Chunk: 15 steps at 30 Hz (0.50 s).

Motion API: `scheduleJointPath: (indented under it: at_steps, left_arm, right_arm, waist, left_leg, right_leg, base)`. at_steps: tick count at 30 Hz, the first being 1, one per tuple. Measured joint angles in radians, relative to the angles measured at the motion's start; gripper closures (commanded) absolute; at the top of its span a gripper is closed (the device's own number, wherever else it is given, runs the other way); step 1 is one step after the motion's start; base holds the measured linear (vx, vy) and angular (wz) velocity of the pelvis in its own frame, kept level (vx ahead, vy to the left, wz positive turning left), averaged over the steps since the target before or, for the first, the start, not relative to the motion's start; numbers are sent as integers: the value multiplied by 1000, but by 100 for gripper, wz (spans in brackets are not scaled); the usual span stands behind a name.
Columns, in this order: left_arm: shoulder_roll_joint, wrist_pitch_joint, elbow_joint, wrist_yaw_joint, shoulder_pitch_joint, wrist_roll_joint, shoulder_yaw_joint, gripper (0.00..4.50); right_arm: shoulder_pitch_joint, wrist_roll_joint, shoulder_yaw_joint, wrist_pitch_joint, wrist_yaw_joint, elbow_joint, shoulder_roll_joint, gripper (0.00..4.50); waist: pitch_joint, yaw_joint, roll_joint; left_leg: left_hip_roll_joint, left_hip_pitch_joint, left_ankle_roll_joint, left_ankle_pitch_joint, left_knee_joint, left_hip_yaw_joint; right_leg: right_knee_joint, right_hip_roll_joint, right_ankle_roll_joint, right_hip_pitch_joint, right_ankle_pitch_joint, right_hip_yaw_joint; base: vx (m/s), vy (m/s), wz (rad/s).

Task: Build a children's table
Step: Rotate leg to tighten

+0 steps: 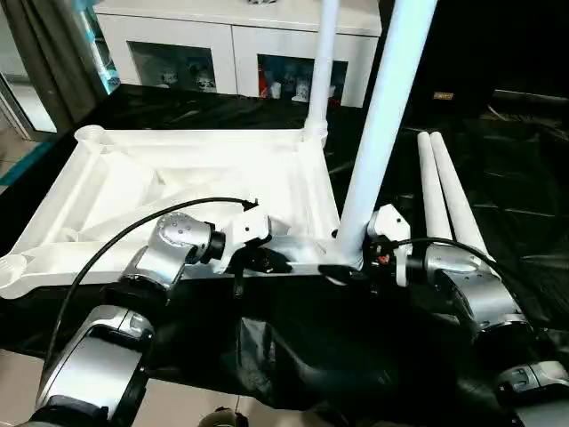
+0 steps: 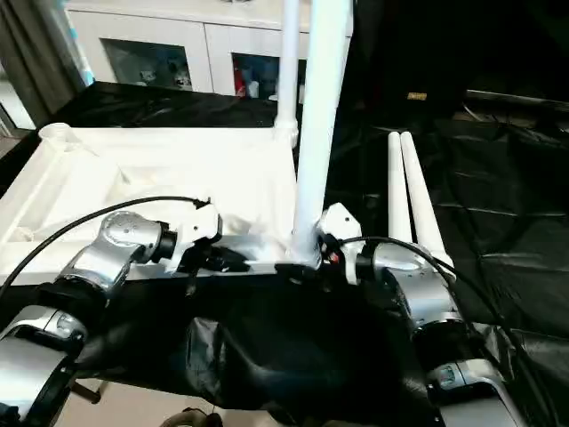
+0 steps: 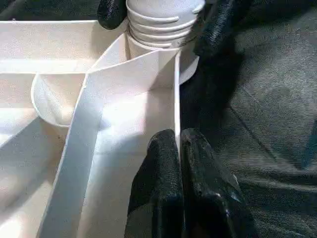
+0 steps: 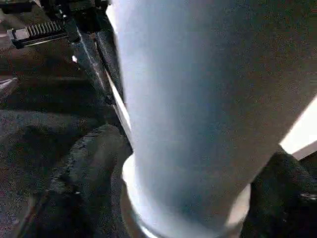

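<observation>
**Trainee:** Two legs up already?

**Operator:** Two upright, two lying down. The tabletop [image 1: 178,191] rests underside up on the black-covered counter [image 1: 524,178]. The far leg [image 1: 323,62] stands in its corner socket; the near leg [image 1: 382,124] stands at the near right corner. The spare legs [image 1: 444,191] lie side by side just right of the tabletop.

**Trainee:** And the grippers?

**Operator:** My left gripper [image 3: 179,148] is pinched closed on the thin near rim [image 3: 176,89] of the tabletop, steadying it. My right gripper [image 1: 351,267] sits at the foot of the near leg, one finger on each side of it; whether they press the tube or merely flank it I cannot tell, so I treat it as unsecured.

**Trainee:** What could go wrong?

**Operator:** In my judgement the near leg leans; its threaded collar [image 3: 161,22] shows above the socket, so it may not be fully seated. A loose hold there could let it topple onto the spare legs. The left pinch could also slip off so thin a rim.

**Trainee:** Room to work?

**Operator:** The tabletop's near rim lies close to the counter's front edge, so little margin there. Open counter lies to the right, beyond the spare legs. A white cabinet [image 1: 231,40] stands behind.
</observation>
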Motion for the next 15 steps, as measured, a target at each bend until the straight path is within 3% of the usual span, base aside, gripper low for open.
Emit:
scheduleJointPath:
  at_steps: [7, 15]
  left_arm:
    - [3, 12, -11, -11, 4, -3, 0, 450]
    - [-10, 33, -6, 45, 2, 1, 1, 450]
  right_arm:
    - [1, 11, -3, 22, 5, -4, -1, 166]
    - [20, 7, -34, 33, -99, -9, 45, 173]
  waist:
    - [0, 1, 0]
    - [0, -4, 0]
  left_leg:
    - [0, 0, 0, 0, 0, 0]
    - [0, 1, 0, 0, 1, 0]
  right_leg:
    - [0, 0, 0, 0, 0, 0]
    - [0, 0, 0, 1, 0, 0]
  base:
    - [0, 0, 0]
    - [0, 0, 0]
